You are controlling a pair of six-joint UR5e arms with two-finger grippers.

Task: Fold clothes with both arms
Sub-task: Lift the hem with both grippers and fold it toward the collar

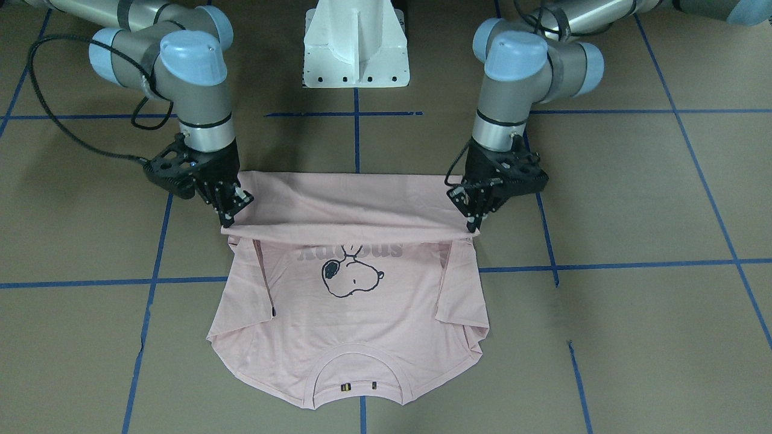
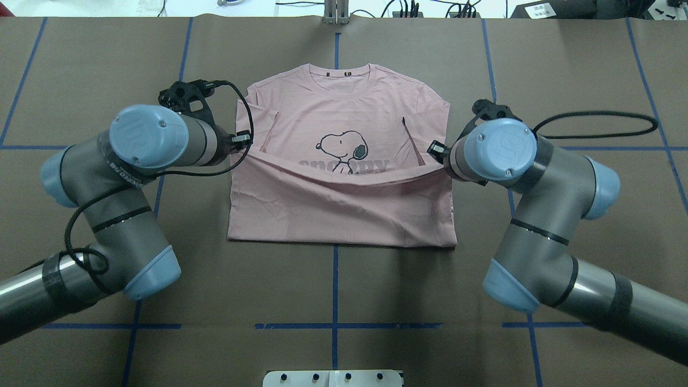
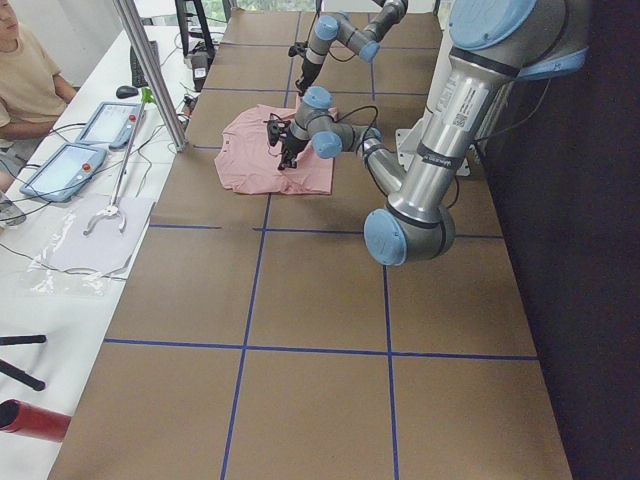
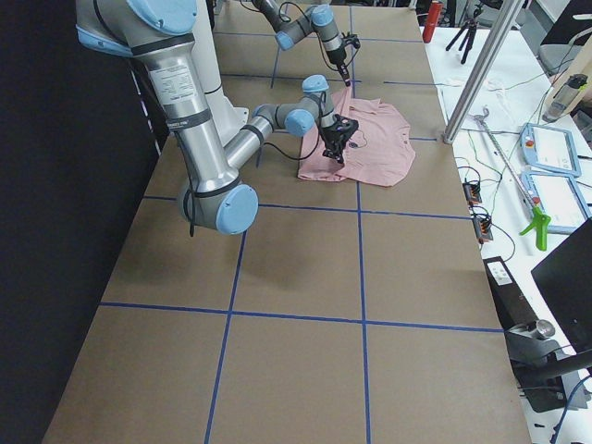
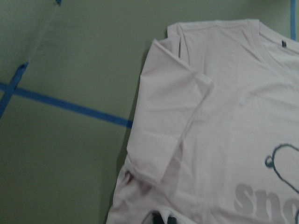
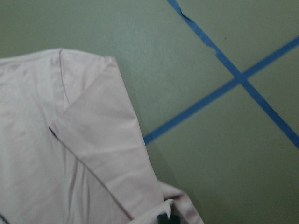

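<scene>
The pale pink T-shirt [image 1: 362,325] lies front up on the brown table, sleeves folded in, collar [image 2: 339,80] at the far side from the robot. Its hem edge is lifted and drawn over the lower half, partly covering the grey lettering under the dog print [image 2: 344,148]. My left gripper [image 1: 473,226] is shut on the hem's corner at my left side; it also shows in the overhead view [image 2: 239,146]. My right gripper [image 1: 232,212] is shut on the other hem corner, also seen from overhead [image 2: 439,156]. Both wrist views show a folded sleeve [image 5: 173,126] [image 6: 103,135] below pinched cloth.
The white pedestal base [image 1: 356,48] stands behind the shirt on the robot's side. Blue tape lines [image 1: 603,265] cross the brown table. A side table with tablets [image 3: 60,170], a metal post [image 3: 150,70] and a seated person [image 3: 25,80] lie beyond the far edge.
</scene>
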